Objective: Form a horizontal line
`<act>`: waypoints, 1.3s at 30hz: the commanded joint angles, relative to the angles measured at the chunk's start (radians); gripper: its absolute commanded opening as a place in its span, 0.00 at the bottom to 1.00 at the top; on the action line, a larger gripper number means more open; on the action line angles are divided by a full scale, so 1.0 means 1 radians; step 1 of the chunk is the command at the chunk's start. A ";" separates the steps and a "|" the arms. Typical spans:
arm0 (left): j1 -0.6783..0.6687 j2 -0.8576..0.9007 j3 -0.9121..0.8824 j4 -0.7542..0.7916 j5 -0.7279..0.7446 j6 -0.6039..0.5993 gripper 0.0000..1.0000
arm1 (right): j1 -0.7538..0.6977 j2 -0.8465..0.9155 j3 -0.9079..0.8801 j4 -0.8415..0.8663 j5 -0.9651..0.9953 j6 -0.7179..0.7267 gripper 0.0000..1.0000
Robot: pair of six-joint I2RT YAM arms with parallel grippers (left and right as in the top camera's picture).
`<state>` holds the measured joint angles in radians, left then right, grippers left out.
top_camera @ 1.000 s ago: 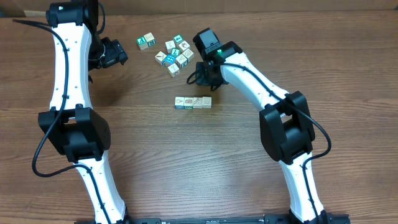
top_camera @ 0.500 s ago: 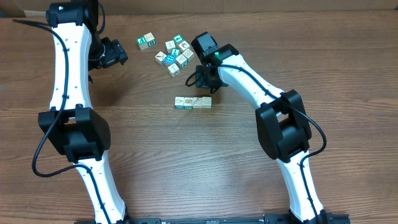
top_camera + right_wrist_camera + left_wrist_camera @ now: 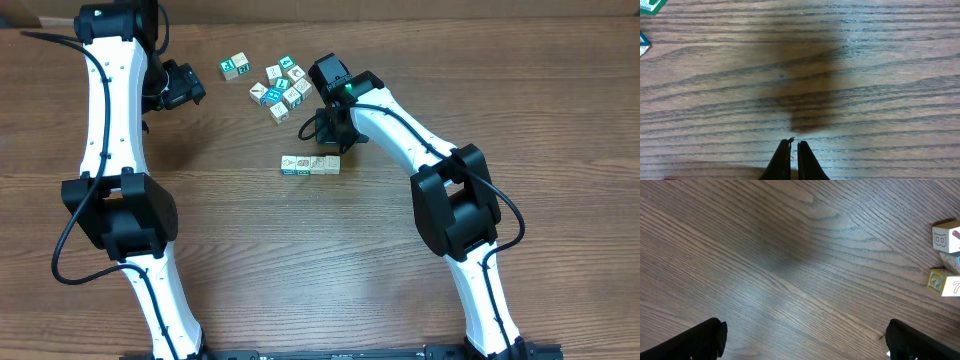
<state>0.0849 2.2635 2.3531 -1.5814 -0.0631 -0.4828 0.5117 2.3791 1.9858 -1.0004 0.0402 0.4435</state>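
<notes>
Cubes first, from overhead: the horizontal line lies near the middle of the bench, a short row that looks like four cream-and-teal cubes set side to side and touching. Above it sits the loose bunch, with a pair of cubes just to its left. The right arm hangs between the bunch and the row's right end. The left arm is off to the left, well apart from the row.

From the left wrist, the two fingertips stand at the lower corners. The left jaws are spread wide with only bare wood between them. Three cubes show at the right edge, outside the gap.

From the right wrist, the fingertips meet at the bottom centre. The right jaws are closed on nothing, over bare wood and their own shadow. Only scraps of teal cube show at the top left; the row is out of view.

Judging by looks, the cubes are light, stiff and flat-faced, so they should grip firmly but slide at a light knock. A cube is best taken from above on two free opposite faces. A nudge could skew the row.
</notes>
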 commanded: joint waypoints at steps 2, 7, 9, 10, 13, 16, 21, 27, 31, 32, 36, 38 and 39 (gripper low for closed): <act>-0.006 -0.001 0.004 0.001 0.002 -0.003 0.99 | 0.000 0.008 -0.010 0.003 -0.008 -0.003 0.04; -0.006 -0.001 0.004 0.001 0.002 -0.003 1.00 | 0.002 0.008 -0.010 -0.005 -0.008 -0.003 0.04; -0.006 -0.001 0.004 0.001 0.002 -0.003 0.99 | 0.005 0.008 -0.010 -0.006 -0.008 -0.002 0.04; -0.006 -0.001 0.004 0.001 0.002 -0.003 1.00 | 0.006 0.008 -0.010 -0.008 -0.008 0.003 0.04; -0.006 -0.001 0.004 0.001 0.002 -0.003 1.00 | 0.006 0.008 -0.010 -0.011 -0.007 0.046 0.04; -0.006 -0.001 0.004 0.001 0.002 -0.004 1.00 | 0.006 0.008 -0.010 -0.008 -0.005 0.058 0.04; -0.006 -0.001 0.004 0.001 0.002 -0.003 1.00 | 0.006 0.008 -0.010 -0.012 -0.004 0.058 0.04; -0.006 -0.001 0.004 0.001 0.002 -0.003 0.99 | 0.013 0.008 -0.010 -0.015 -0.004 0.066 0.04; -0.006 -0.001 0.004 0.001 0.002 -0.003 1.00 | 0.013 0.008 -0.010 -0.015 0.012 0.066 0.04; -0.006 -0.001 0.004 0.001 0.002 -0.003 1.00 | 0.013 0.008 -0.010 -0.014 0.019 0.065 0.04; -0.006 -0.001 0.004 0.001 0.002 -0.003 0.99 | 0.013 0.008 -0.010 -0.011 0.023 0.078 0.04; -0.006 -0.001 0.004 0.001 0.002 -0.003 1.00 | 0.013 0.008 -0.010 -0.006 0.018 0.092 0.04; -0.006 -0.001 0.004 0.001 0.002 -0.003 1.00 | 0.013 0.008 -0.010 -0.003 0.018 0.092 0.04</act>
<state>0.0849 2.2635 2.3531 -1.5814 -0.0631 -0.4828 0.5186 2.3798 1.9858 -1.0111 0.0448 0.5121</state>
